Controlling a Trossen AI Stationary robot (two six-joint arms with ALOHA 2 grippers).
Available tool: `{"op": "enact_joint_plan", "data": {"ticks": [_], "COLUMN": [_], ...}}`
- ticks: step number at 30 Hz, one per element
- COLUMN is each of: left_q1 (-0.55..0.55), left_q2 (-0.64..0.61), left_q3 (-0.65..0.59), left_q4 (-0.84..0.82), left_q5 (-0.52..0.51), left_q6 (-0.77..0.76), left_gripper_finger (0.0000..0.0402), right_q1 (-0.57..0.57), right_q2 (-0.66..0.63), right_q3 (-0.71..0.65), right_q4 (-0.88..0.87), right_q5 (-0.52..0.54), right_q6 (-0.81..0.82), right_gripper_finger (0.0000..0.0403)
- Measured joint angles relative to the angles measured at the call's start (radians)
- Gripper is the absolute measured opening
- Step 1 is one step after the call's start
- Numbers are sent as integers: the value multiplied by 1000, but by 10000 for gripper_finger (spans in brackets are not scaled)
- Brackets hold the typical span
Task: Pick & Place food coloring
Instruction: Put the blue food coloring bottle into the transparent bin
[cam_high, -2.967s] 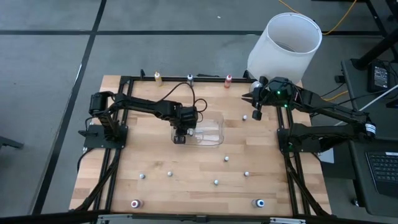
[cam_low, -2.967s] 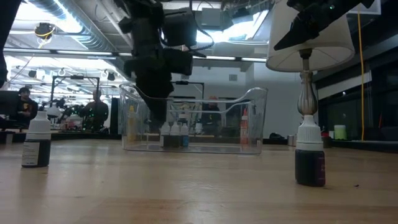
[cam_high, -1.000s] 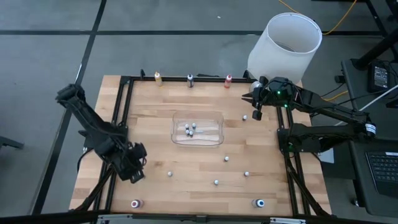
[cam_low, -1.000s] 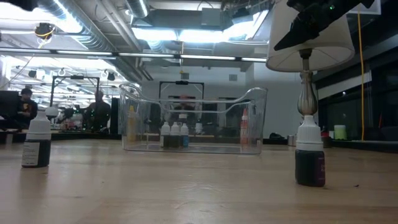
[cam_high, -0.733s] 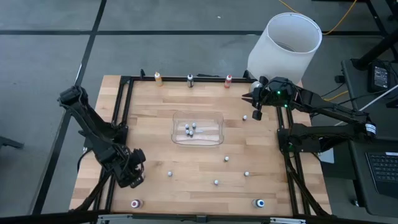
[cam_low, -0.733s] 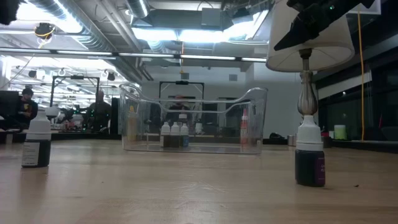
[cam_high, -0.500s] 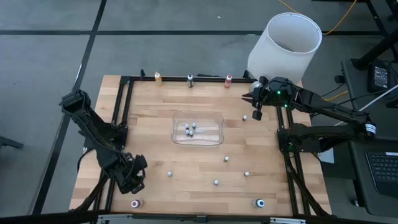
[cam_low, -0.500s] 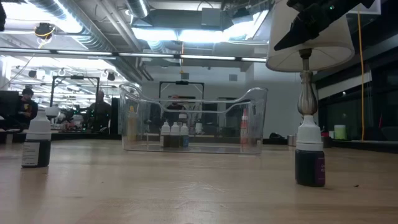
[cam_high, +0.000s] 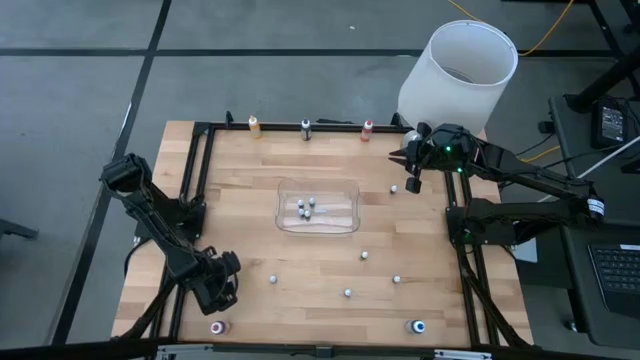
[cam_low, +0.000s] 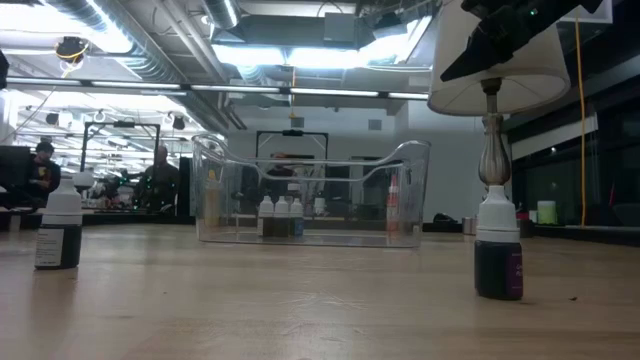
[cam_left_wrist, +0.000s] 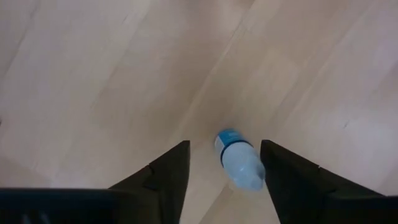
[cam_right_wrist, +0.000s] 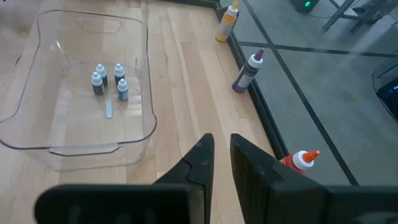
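Four small bottles in one clear bin.
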Motion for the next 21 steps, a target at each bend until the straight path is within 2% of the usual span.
{"op": "enact_joint_plan", "data": {"ticks": [11,21], "left_q1": [0,0], "left_q2": [0,-8], "left_q3": [0,0], "left_q4": [15,68], "left_q5": [1,1], "left_q6": [0,-3], "left_gripper_finger": [71,77], "right_q1": [0,0], "right_q2": [0,0], "right_q3": [0,0], "right_q4": [0,0], "right_q5": [0,0], "right_q6": [0,0], "right_gripper_finger": [58,58]}}
